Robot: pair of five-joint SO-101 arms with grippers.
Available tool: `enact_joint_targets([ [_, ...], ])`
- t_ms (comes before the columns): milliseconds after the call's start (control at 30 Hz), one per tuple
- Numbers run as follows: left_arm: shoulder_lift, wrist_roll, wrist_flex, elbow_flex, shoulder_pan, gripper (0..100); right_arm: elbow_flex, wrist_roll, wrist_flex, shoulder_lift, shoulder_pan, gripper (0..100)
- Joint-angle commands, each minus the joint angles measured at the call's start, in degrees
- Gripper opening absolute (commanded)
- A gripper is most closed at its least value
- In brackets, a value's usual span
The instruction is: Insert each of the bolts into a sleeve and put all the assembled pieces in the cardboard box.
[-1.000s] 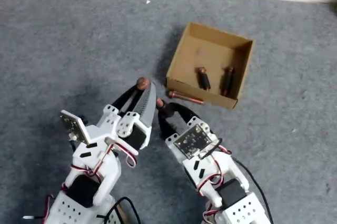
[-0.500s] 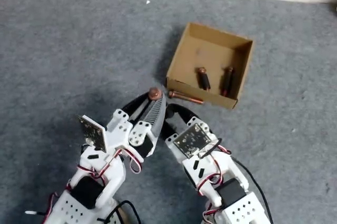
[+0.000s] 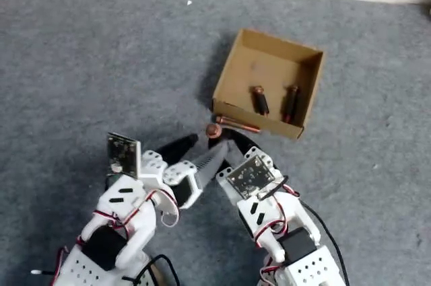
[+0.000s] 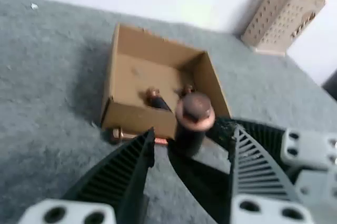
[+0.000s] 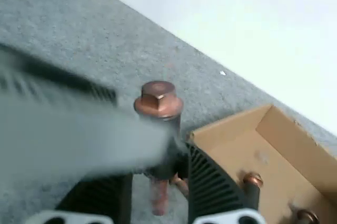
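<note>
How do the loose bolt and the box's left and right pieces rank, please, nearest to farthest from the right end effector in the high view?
1. Loose bolt, outside the box's front wall.
2. Left piece, inside it.
3. Right piece, inside, farther right.

A: We see the cardboard box [image 3: 231, 69] at one o'clock, a dark piece [image 3: 260, 99] and a second piece [image 3: 291, 102] lying inside.
B: We also see a loose bolt [image 3: 237, 124] outside, against its seven-o'clock wall.
A: At the middle, the right gripper [image 3: 223, 142] clamps a copper-headed bolt [image 3: 213, 130].
B: At its eight o'clock, we find the left gripper [image 3: 195, 153], jaws apart.
</note>
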Motion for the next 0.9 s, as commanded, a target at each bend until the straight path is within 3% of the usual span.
enact_joint_targets([
  [0, -0.66, 0.79, 0.09, -3.91, -8.13, 20, 9.01, 0.35, -0.48, -0.92, 2.42, 0.5],
  [100, -0.57, 1.76, -1.93, -3.30, -12.70, 16, 9.01, 0.35, -0.48, -1.01, 4.44, 0.5],
  [233, -0.57, 1.76, -10.81, 3.47, -14.46, 1, 9.01, 0.35, -0.48, -1.01, 5.93, 0.5],
  [367, 0.40, 1.49, -22.77, 9.80, -14.55, 2, 8.75, 0.35, -0.48, -1.10, 8.40, 0.5],
  [467, 1.54, 1.49, -22.95, 9.89, -16.48, 1, 5.93, 0.35, 0.31, -0.92, 12.09, 0.5],
  [633, 2.77, 1.49, -22.95, 10.07, -17.80, 1, -7.25, -5.54, 12.62, -0.75, 19.47, 0.6],
  [867, 3.21, 1.41, -22.86, 10.07, -17.71, 1, -20.35, -6.59, 15.52, 6.11, 19.65, 0.6],
])
